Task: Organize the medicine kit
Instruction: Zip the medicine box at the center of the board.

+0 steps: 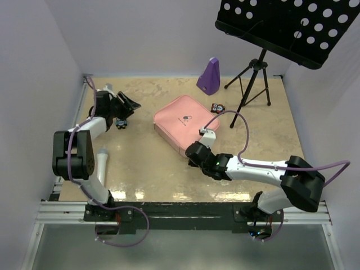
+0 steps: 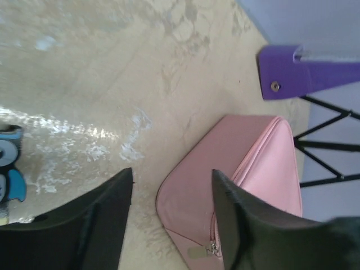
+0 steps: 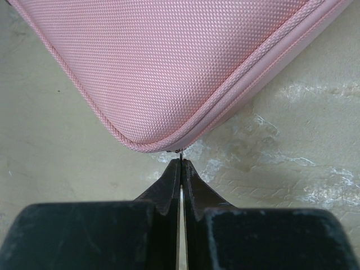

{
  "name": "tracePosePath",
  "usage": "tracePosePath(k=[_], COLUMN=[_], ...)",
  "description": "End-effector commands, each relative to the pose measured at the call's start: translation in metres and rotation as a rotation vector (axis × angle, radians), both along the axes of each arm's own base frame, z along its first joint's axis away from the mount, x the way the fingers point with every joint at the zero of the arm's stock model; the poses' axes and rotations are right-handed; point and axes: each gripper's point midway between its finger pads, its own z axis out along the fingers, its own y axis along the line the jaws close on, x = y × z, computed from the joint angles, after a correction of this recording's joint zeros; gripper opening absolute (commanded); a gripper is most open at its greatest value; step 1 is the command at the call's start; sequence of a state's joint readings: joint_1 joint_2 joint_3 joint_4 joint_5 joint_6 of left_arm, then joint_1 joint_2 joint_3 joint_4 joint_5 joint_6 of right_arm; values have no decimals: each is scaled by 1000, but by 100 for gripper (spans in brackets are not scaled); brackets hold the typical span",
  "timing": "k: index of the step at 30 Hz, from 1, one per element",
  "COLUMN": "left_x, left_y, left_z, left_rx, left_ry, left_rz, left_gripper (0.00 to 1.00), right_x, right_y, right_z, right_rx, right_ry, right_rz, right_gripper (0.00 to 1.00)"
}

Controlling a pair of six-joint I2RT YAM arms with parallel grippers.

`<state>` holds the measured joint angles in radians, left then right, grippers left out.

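The medicine kit (image 1: pixel 183 121) is a pink zip case that lies closed near the middle of the table. My right gripper (image 1: pixel 195 151) sits at its near corner. In the right wrist view the gripper (image 3: pixel 180 161) is shut on a thin metal zipper pull that sticks out from the corner of the kit (image 3: pixel 169 56). My left gripper (image 1: pixel 128 105) hovers at the far left of the table, apart from the kit. Seen from the left wrist, it (image 2: pixel 172 171) stands open and holds nothing. Beyond its fingers lies the kit (image 2: pixel 247 163) with a second zipper pull (image 2: pixel 198 252).
A purple metronome-shaped object (image 1: pixel 209 76) stands at the back, next to a black music stand tripod (image 1: pixel 253 73). A small dark item (image 1: pixel 216 107) lies by the kit's far right corner. A small blue item (image 1: pixel 120 125) lies under the left gripper. A white tube (image 1: pixel 102 163) lies near the left arm.
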<state>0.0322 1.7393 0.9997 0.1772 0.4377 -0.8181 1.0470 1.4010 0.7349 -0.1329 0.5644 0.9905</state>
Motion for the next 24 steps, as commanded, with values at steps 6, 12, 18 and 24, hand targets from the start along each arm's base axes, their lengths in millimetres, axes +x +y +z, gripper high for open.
tracePosePath(k=[6, 12, 18, 24], left_x=[-77, -146, -166, -176], left_y=[-33, -111, -150, -184], left_z=[39, 50, 54, 30], left_rx=[-45, -145, -159, -150], left_ry=[-44, -97, -92, -4], left_rz=[74, -10, -13, -37], left_gripper=[100, 100, 100, 95], right_x=[-12, -8, -6, -8], right_y=[-21, -19, -20, -20], right_z=[-25, -19, -13, -11], right_rx=[-141, -142, -140, -132], right_ry=[55, 36, 21, 15], right_rz=[30, 36, 34, 43], right_gripper=[0, 0, 0, 0])
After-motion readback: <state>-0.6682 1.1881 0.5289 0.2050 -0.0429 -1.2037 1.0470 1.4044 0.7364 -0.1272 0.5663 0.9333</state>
